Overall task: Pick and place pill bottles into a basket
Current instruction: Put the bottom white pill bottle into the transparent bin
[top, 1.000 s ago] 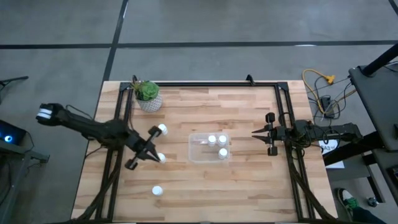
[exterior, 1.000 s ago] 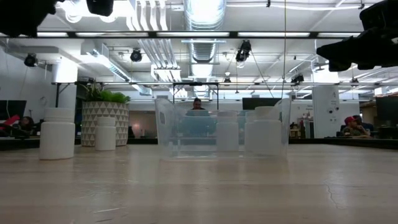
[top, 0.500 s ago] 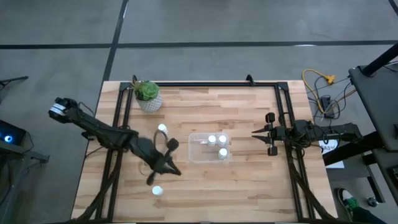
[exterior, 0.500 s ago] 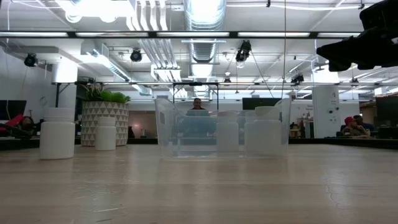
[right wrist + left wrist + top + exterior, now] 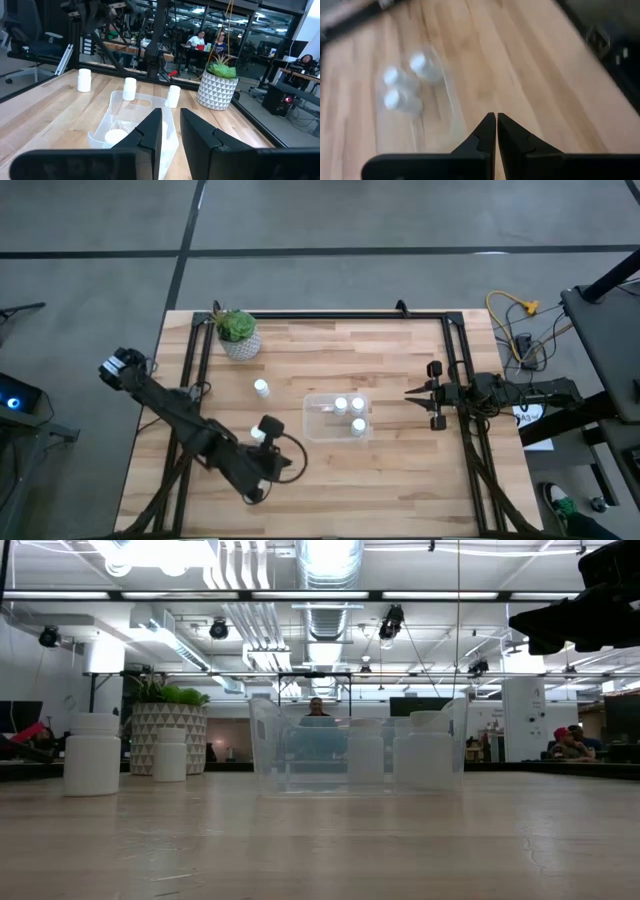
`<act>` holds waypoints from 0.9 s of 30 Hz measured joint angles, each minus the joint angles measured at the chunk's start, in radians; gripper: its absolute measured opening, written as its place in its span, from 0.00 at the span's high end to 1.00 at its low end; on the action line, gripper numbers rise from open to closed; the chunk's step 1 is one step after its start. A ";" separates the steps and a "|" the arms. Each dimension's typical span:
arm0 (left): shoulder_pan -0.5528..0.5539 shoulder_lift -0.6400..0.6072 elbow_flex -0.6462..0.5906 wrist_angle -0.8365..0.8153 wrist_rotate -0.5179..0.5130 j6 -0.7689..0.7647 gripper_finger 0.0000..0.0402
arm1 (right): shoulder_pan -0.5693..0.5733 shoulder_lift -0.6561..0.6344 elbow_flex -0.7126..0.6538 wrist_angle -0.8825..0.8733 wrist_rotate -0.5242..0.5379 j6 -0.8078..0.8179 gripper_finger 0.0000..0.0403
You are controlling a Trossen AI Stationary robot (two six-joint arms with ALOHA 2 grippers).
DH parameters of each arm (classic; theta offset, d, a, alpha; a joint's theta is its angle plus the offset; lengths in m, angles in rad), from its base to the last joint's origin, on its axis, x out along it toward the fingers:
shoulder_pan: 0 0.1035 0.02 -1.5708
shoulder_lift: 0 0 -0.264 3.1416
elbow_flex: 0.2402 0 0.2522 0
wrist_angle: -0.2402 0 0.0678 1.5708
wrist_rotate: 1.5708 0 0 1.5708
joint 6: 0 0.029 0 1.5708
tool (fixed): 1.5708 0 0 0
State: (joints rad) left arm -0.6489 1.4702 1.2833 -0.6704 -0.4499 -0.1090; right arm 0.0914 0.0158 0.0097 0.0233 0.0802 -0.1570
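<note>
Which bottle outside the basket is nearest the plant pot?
The bottle standing alone on bare wood between the plant pot and the basket. The other two loose bottles sit farther off, one beside the left arm and one mostly hidden under it.

A potted plant (image 5: 238,333) stands on the wooden table (image 5: 400,470).

An open-plan robotics lab: silver ceiling ducts (image 5: 330,570) are running overhead, and people are sitting at cluttered desks (image 5: 200,47) behind.
</note>
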 joint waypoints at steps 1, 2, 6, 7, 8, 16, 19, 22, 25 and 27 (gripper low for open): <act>-0.005 0.013 0.025 -0.061 0.008 -0.033 1.00 | 0.000 0.000 0.000 0.000 0.000 0.000 0.85; -0.008 0.028 0.052 -0.131 0.027 -0.073 1.00 | 0.000 0.000 0.000 0.000 0.000 0.000 0.85; -0.007 0.077 0.148 -0.344 0.163 -0.285 1.00 | 0.000 0.000 0.000 0.000 0.000 0.000 0.85; -0.007 0.089 0.161 -0.370 0.203 -0.332 1.00 | 0.000 0.000 0.000 0.000 0.000 0.000 0.85; -0.008 0.101 0.168 -0.387 0.238 -0.369 1.00 | 0.000 0.000 0.000 0.000 0.000 0.000 0.85; -0.014 0.174 0.172 -0.438 0.469 -0.553 1.00 | 0.000 0.000 0.000 0.000 0.000 0.000 0.85; -0.025 0.198 0.172 -0.469 0.501 -0.620 1.00 | 0.000 0.000 0.000 0.000 0.000 0.000 0.85; -0.043 0.216 0.172 -0.467 0.506 -0.661 1.00 | 0.000 0.000 0.000 0.000 0.000 0.000 0.85; -0.062 0.231 0.172 -0.464 0.494 -0.720 1.00 | 0.000 0.000 0.000 0.001 0.000 0.000 0.85; -0.077 0.241 0.172 -0.464 0.461 -0.754 1.00 | 0.000 0.000 0.000 0.001 0.000 0.000 0.85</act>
State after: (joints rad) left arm -0.7263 1.7112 1.4551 -1.1348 0.0113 -0.8628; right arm 0.0910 0.0154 0.0097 0.0238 0.0803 -0.1570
